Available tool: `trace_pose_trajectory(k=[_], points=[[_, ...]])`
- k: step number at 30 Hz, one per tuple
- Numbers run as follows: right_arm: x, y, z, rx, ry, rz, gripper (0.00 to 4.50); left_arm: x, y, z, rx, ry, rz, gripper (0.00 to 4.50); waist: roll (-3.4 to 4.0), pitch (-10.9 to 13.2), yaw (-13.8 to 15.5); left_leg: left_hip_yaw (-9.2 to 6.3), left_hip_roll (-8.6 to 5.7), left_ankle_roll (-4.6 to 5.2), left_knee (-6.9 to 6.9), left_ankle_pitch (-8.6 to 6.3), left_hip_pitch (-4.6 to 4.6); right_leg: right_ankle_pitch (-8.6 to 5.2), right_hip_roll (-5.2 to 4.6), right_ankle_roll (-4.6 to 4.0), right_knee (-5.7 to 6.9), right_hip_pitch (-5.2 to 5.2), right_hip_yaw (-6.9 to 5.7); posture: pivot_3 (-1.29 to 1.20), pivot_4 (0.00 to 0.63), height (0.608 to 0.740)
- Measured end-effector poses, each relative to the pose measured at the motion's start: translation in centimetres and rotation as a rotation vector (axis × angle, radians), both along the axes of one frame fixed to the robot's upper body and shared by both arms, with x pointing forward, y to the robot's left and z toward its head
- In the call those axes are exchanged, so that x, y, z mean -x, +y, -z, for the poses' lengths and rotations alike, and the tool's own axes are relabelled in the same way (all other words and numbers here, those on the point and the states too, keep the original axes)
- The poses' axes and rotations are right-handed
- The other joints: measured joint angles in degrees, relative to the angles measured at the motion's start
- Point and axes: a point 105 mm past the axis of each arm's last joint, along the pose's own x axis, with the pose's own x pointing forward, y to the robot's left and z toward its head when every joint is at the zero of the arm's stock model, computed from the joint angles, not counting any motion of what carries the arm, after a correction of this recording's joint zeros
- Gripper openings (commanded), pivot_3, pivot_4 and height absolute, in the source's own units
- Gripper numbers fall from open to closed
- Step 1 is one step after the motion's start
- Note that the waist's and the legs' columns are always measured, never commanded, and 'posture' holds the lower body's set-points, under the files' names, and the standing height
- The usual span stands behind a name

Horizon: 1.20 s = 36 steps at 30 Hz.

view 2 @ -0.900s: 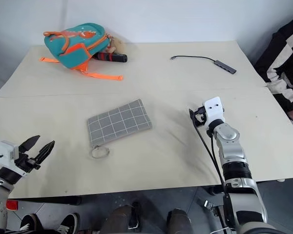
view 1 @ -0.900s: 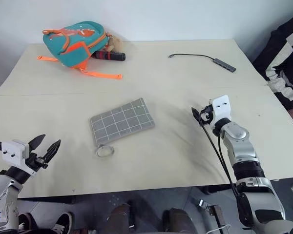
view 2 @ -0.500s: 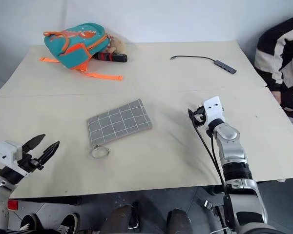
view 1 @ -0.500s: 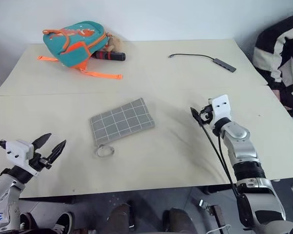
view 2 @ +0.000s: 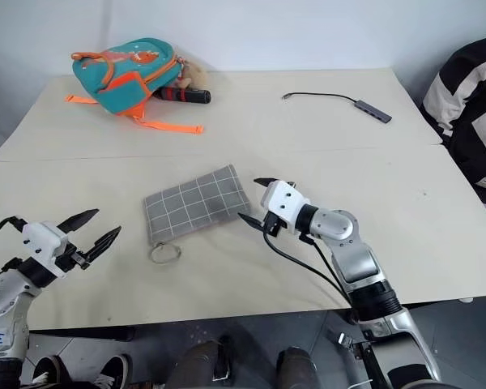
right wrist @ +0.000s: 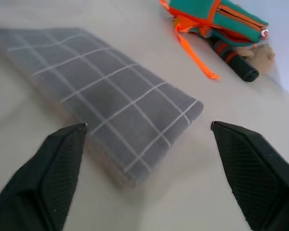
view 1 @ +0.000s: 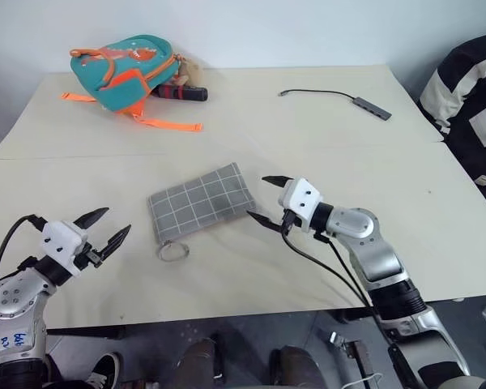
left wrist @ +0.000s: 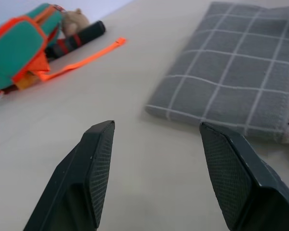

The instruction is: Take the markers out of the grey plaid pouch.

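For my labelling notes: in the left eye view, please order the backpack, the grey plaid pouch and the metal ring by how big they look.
1. Teal-and-orange backpack, largest, though farthest from the camera.
2. Grey plaid pouch, slightly smaller.
3. Metal ring, clearly smallest.

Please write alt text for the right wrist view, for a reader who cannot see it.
The right gripper is open, its two black fingers spread before a corner of the grey plaid pouch, which lies flat on the cream table. Beyond lies a teal-and-orange backpack.
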Motion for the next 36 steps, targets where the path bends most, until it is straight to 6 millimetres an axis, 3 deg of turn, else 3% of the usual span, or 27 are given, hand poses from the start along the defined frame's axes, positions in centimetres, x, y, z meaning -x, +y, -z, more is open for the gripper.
trace_pose_trajectory(k=[5,9,10,14,18,36], points=[[-2.7,2.6,-0.3,-0.095,0.01,0.114,1.66,-0.4,0.0,0.5,-0.094,-0.016,0.028,3.02,0.0,0.0,-0.16,0.0,0.01,-0.03,-0.01,0.02,0.03,-0.01,0.07,-0.01,0.26,-0.1,-0.02,0.0,0.15,0.74],[-4.1,4.0,1.2,-0.09,0.027,0.18,0.16,-1.0,0.3,0.3,-0.17,-0.037,0.045,3.02,0.0,0.0,-0.19,0.0,-0.07,-0.03,-0.02,0.02,0.02,0.0,0.1,-0.01,0.42,-0.18,-0.04,0.0,0.15,0.74],[-4.4,4.1,1.7,-0.064,0.024,0.19,0.03,-0.9,0.3,0.4,-0.206,-0.039,0.058,3.02,0.0,0.0,-0.2,0.0,-0.11,-0.02,-0.01,0.02,0.02,0.0,0.09,-0.01,0.46,-0.2,-0.03,0.0,0.15,0.74],[-4.8,4.1,3.3,0.022,0.005,0.194,0.03,-1.3,0.0,1.0,-0.373,-0.057,0.116,3.02,0.0,0.0,-0.21,0.04,-0.13,-0.01,-0.04,0.02,0.01,0.0,0.09,-0.01,0.44,-0.25,-0.03,0.0,0.15,0.74],[-4.7,4.5,3.3,0.071,-0.047,0.17,0.03,-1.6,-0.8,1.7,-0.556,-0.08,0.21,3.02,-0.03,-0.03,-0.54,0.15,-0.12,-0.02,-0.12,0.03,0.06,0.0,0.08,0.0,0.56,-0.34,-0.01,0.0,0.15,0.74],[-3.9,3.6,3.8,0.038,-0.002,0.176,0.03,-5.7,-5.1,1.8,-0.615,-0.231,0.319,3.02,-0.05,-0.04,0.07,0.15,-0.16,0.03,-0.05,0.04,0.28,0.0,-0.01,0.0,0.95,-0.26,-0.06,0.0,0.15,0.74]])
